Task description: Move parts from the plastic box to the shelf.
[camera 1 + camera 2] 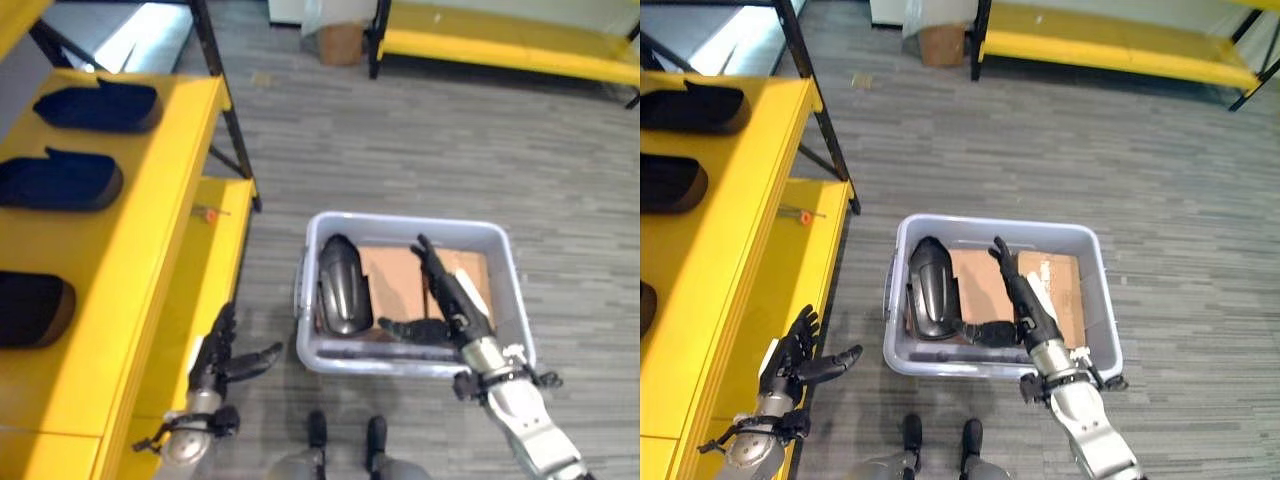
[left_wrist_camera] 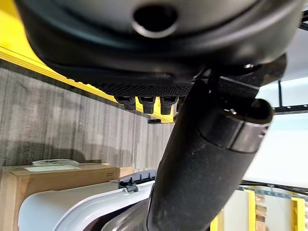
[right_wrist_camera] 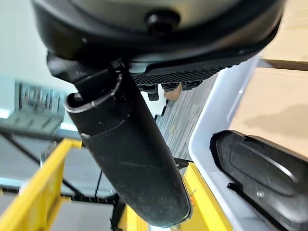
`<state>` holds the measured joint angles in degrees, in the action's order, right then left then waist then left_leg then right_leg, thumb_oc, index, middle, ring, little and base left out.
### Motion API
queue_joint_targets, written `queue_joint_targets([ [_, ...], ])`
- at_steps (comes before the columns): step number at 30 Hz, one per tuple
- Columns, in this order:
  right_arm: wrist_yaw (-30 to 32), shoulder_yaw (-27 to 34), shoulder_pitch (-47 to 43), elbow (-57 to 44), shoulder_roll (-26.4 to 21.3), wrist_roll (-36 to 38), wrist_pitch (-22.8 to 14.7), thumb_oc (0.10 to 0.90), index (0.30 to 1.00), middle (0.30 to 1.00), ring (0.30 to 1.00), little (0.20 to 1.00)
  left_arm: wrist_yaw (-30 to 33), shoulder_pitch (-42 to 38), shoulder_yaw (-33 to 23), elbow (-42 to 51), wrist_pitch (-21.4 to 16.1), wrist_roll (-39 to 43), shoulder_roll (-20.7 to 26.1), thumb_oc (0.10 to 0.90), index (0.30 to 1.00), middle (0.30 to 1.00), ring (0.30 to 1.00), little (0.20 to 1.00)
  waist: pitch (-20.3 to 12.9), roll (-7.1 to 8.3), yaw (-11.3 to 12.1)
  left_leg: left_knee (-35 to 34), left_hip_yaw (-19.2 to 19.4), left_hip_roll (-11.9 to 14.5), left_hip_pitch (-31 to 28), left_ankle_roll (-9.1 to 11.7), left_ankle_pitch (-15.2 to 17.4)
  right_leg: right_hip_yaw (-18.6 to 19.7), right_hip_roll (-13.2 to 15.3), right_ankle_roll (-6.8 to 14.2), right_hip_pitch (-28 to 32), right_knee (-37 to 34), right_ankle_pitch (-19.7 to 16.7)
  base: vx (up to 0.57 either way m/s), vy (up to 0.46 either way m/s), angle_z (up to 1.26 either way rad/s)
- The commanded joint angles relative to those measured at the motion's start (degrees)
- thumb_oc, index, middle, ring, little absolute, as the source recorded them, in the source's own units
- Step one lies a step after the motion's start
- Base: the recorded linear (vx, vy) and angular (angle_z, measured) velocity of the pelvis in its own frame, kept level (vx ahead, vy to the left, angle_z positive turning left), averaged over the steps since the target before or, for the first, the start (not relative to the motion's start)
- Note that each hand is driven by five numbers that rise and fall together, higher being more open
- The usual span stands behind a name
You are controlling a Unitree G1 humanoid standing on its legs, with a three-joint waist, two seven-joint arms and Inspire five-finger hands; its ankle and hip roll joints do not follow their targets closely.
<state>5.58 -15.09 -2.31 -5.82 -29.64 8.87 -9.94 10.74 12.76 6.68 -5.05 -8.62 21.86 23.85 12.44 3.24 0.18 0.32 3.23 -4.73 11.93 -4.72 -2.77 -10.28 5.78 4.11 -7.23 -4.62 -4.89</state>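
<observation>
Over the plastic box [image 1: 505, 262], right hand [image 1: 452, 293] is spread flat, fingers straight toward 11 o'clock, holding nothing. Black part [image 1: 343, 283] sits in the box at its 9 o'clock. Left hand [image 1: 222, 360] loose-fingered beside the yellow shelf [image 1: 150, 240], which carries three dark parts.

Grey striped carpet floor [image 1: 420, 150] spreads across the room; at its far side runs a low yellow rack [image 1: 500, 40] on black legs, set well apart from everything nearer; just beside that rack's left end stands a small brown cardboard box [image 1: 341, 43], with what may be a clear plastic bag [image 1: 322, 14] bunched behind it, though the view is too poor there to be sure; a pale panel [image 1: 120, 35] lies at the far left.
</observation>
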Motion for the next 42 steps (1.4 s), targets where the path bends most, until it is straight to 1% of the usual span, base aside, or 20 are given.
queue_joint_targets([
  [1, 3.2, 0.8, -8.8, -1.8, -1.6, -3.9, -4.5, 0.9, 1.0, 1.0, 1.0, 1.0, 0.0, -3.5, -1.6, 4.6, -4.9, -0.1, 2.0, 0.9, 1.0, 1.0, 1.0, 1.0, 0.4, -0.98, 0.9, 3.8, -0.8, 6.3, -0.4, 4.3, 4.0, 0.7, 2.3, 0.9, -5.6, 11.4, 5.5, -0.1, -0.036, 0.15],
  [4, 3.9, -0.3, -11.8, -0.2, -2.3, -4.9, -4.3, 0.9, 1.0, 1.0, 1.0, 1.0, 0.2, -4.1, -1.3, 5.0, -5.2, 0.3, 2.2, 0.9, 1.0, 1.0, 1.0, 1.0, 1.6, -1.1, 1.2, 4.6, -1.1, 6.4, 1.3, 4.3, 3.8, 0.8, 2.3, 0.7, -7.1, 12.0, 5.3, -0.09, -0.038, 0.07],
  [6, 4.6, -1.7, -16.1, 2.1, -5.2, -8.9, -3.5, 0.9, 1.0, 1.0, 1.0, 1.0, 0.3, -4.4, -1.3, 5.5, -5.4, 0.8, 2.9, 0.9, 1.0, 1.0, 1.0, 1.0, 2.9, -1.25, 1.9, 5.3, -1.5, 6.5, 3.0, 4.4, 3.6, 0.6, 2.2, 0.5, -8.5, 12.4, 5.3, -0.07, -0.06, 0.0],
  [8, 5.3, -2.1, -18.1, 3.1, -6.4, -10.4, -3.3, 0.9, 1.0, 1.0, 1.0, 1.0, 0.3, -4.5, -1.3, 5.6, -5.5, 1.0, 3.0, 0.9, 1.0, 1.0, 1.0, 1.0, 3.4, -1.28, 2.1, 5.7, -1.7, 6.5, 3.7, 4.5, 3.5, 0.6, 2.1, 0.4, -9.2, 12.8, 5.2, -0.06, -0.04, 0.02],
  [9, 7.1, -3.5, -22.1, 6.1, -9.0, -15.2, -2.4, 0.9, 1.0, 1.0, 1.0, 1.0, 0.4, -4.8, -1.0, 5.8, -5.7, 1.3, 3.3, 0.9, 1.0, 1.0, 1.0, 1.0, 4.5, -1.46, 2.4, 6.2, -1.8, 6.4, 4.8, 4.6, 3.4, 0.8, 2.0, 0.3, -10.5, 13.6, 5.1, -0.08, -0.036, 0.01],
  [10, 8.0, -4.0, -23.5, 6.9, -9.9, -17.6, -2.1, 0.9, 1.0, 1.0, 1.0, 1.0, 0.5, -4.8, -1.0, 6.1, -5.9, 1.4, 3.4, 0.9, 1.0, 1.0, 1.0, 1.0, 4.9, -1.52, 2.5, 6.3, -1.8, 6.4, 5.1, 4.6, 3.4, 1.0, 1.8, 0.2, -11.0, 13.9, 5.1, -0.07, -0.032, -0.01],
  [11, 7.6, -5.4, -25.1, 7.9, -11.6, -20.8, -1.4, 0.9, 1.0, 1.0, 1.0, 1.0, 0.4, -5.0, -0.9, 6.0, -5.9, 1.4, 3.6, 0.9, 1.0, 1.0, 1.0, 1.0, 5.5, -1.52, 2.7, 6.5, -1.7, 6.6, 5.2, 4.6, 3.7, 1.3, 1.6, 0.2, -11.4, 14.3, 5.4, -0.03, -0.013, -0.04],
  [12, 7.6, -5.5, -25.3, 8.0, -11.6, -20.8, -1.5, 0.9, 1.0, 1.0, 1.0, 1.0, 0.4, -5.1, -1.0, 6.0, -5.9, 1.4, 3.5, 0.9, 1.0, 1.0, 1.0, 1.0, 5.4, -1.5, 2.7, 6.4, -1.6, 6.5, 5.4, 4.6, 3.4, 1.3, 1.6, 0.2, -11.6, 14.2, 5.1, -0.05, -0.031, -0.09],
  [13, 7.3, -8.1, -28.7, 8.6, -15.7, -26.1, -0.8, 0.9, 1.0, 1.0, 1.0, 1.0, 0.4, -5.7, -0.6, 5.9, -6.0, 1.1, 4.1, 0.9, 1.0, 1.0, 1.0, 1.0, 6.3, -1.33, 2.9, 6.6, -1.6, 6.6, 6.0, 4.7, 3.4, 1.4, 1.5, 0.2, -12.5, 14.7, 5.1, -0.04, -0.021, -0.07],
  [14, 7.3, -8.3, -28.9, 8.7, -15.7, -26.2, -0.8, 0.9, 1.0, 1.0, 1.0, 1.0, 0.4, -5.8, -0.6, 5.9, -6.1, 1.1, 4.0, 0.9, 1.0, 1.0, 1.0, 1.0, 6.3, -1.4, 2.8, 6.7, -1.6, 6.6, 6.2, 4.7, 3.3, 1.4, 1.5, 0.2, -12.6, 14.7, 5.1, -0.04, -0.048, -0.09],
  [15, 5.7, -12.2, -33.7, 10.4, -21.6, -31.1, -0.2, 0.9, 1.0, 1.0, 1.0, 1.0, 0.1, -6.0, -0.3, 6.1, -6.1, 1.3, 4.5, 0.9, 1.0, 1.0, 1.0, 1.0, 7.2, -1.25, 3.2, 6.7, -1.6, 6.8, 6.5, 4.9, 3.5, 1.4, 1.3, 0.3, -13.3, 15.3, 5.4, 0.0, 0.0, 0.0],
  [16, 5.7, -12.4, -34.0, 10.5, -21.6, -31.1, -0.2, 0.9, 1.0, 1.0, 1.0, 1.0, 0.1, -6.1, -0.4, 6.1, -6.1, 1.3, 4.5, 0.9, 1.0, 1.0, 1.0, 1.0, 7.1, -1.27, 3.1, 6.5, -1.6, 6.7, 6.8, 4.9, 3.1, 1.3, 1.3, 0.3, -13.5, 15.1, 5.1, -0.03, -0.035, -0.04],
  [18, 4.8, -14.4, -36.5, 10.4, -24.9, -31.9, -0.3, 0.9, 1.0, 1.0, 1.0, 1.0, -0.1, -6.2, 0.0, 6.1, -6.0, 1.4, 4.7, 0.9, 1.0, 1.0, 1.0, 1.0, 7.7, -1.11, 3.1, 6.4, -1.6, 6.8, 7.1, 5.1, 2.8, 1.2, 1.2, 0.3, -14.2, 15.4, 5.1, -0.01, -0.019, 0.01],
  [21, 3.7, -18.0, -41.9, 9.8, -32.9, -33.8, -0.7, 0.9, 1.0, 1.0, 1.0, 1.0, -0.3, -6.6, 0.3, 6.1, -5.6, 1.1, 5.4, 0.9, 1.0, 1.0, 1.0, 1.0, 9.1, -0.51, 3.2, 5.6, -1.8, 7.1, 7.6, 5.6, 1.9, 0.7, 0.9, 0.2, -15.3, 16.2, 5.3, -0.01, -0.052, 0.0],
  [22, 3.6, -18.1, -42.1, 9.8, -32.9, -33.8, -0.7, 0.9, 1.0, 1.0, 1.0, 1.0, -0.3, -6.7, 0.3, 6.1, -5.6, 1.1, 5.3, 0.9, 1.0, 1.0, 1.0, 1.0, 9.2, -0.57, 3.1, 5.6, -1.8, 7.1, 7.6, 5.6, 1.9, 0.7, 0.9, 0.1, -15.4, 16.2, 5.3, 0.0, -0.03, 0.02],
  [25, 3.4, -19.7, -44.5, 9.2, -36.0, -34.7, -0.7, 0.9, 1.0, 1.0, 1.0, 1.0, -0.4, -7.1, 0.6, 6.1, -5.3, 1.1, 5.4, 0.9, 1.0, 1.0, 1.0, 1.0, 9.5, -0.09, 3.1, 4.8, -1.8, 7.3, 7.5, 5.7, 1.6, 0.3, 0.6, 0.1, -15.8, 16.6, 5.6, 0.01, -0.025, 0.0],
  [26, 3.3, -20.2, -45.2, 8.8, -37.1, -35.1, -0.7, 0.9, 1.0, 1.0, 1.0, 1.0, -0.4, -7.1, 0.7, 6.3, -5.2, 1.0, 5.6, 0.9, 1.0, 1.0, 1.0, 1.0, 9.7, 0.09, 3.2, 4.6, -1.9, 7.3, 7.4, 5.7, 1.5, 0.3, 0.6, 0.1, -15.9, 16.7, 5.5, 0.01, -0.038, 0.0],
  [27, 3.2, -22.1, -47.5, 8.7, -39.4, -36.7, -0.6, 0.9, 1.0, 1.0, 1.0, 1.0, -0.5, -7.4, 0.9, 6.3, -5.1, 1.0, 5.9, 0.9, 1.0, 1.0, 1.0, 1.0, 9.9, 0.32, 3.3, 4.1, -2.1, 7.4, 7.4, 5.9, 1.2, 0.1, 0.5, 0.0, -16.2, 16.9, 5.7, 0.01, -0.035, -0.01],
  [36, 2.6, -30.7, -56.5, 10.5, -43.6, -42.3, -0.3, 0.9, 1.0, 1.0, 1.0, 1.0, -0.1, -8.6, 1.2, 6.8, -5.3, 0.6, 6.5, 0.9, 1.0, 1.0, 1.0, 1.0, 11.1, 0.41, 3.9, 2.8, -3.3, 7.3, 8.0, 6.2, 0.2, -0.9, 0.4, -0.3, -17.3, 18.1, 6.5, 0.0, -0.023, 0.02],
  [42, 2.8, -38.3, -64.3, 13.5, -43.2, -45.9, 0.3, 0.9, 1.0, 1.0, 1.0, 1.0, 0.6, -9.5, 1.5, 6.6, -5.5, 0.5, 6.2, 0.9, 1.0, 1.0, 1.0, 1.0, 12.1, 0.01, 4.6, 2.9, -4.3, 7.0, 9.3, 6.4, -0.2, -1.5, 0.6, -0.6, -18.9, 19.5, 7.0, -0.02, -0.026, 0.11],
])
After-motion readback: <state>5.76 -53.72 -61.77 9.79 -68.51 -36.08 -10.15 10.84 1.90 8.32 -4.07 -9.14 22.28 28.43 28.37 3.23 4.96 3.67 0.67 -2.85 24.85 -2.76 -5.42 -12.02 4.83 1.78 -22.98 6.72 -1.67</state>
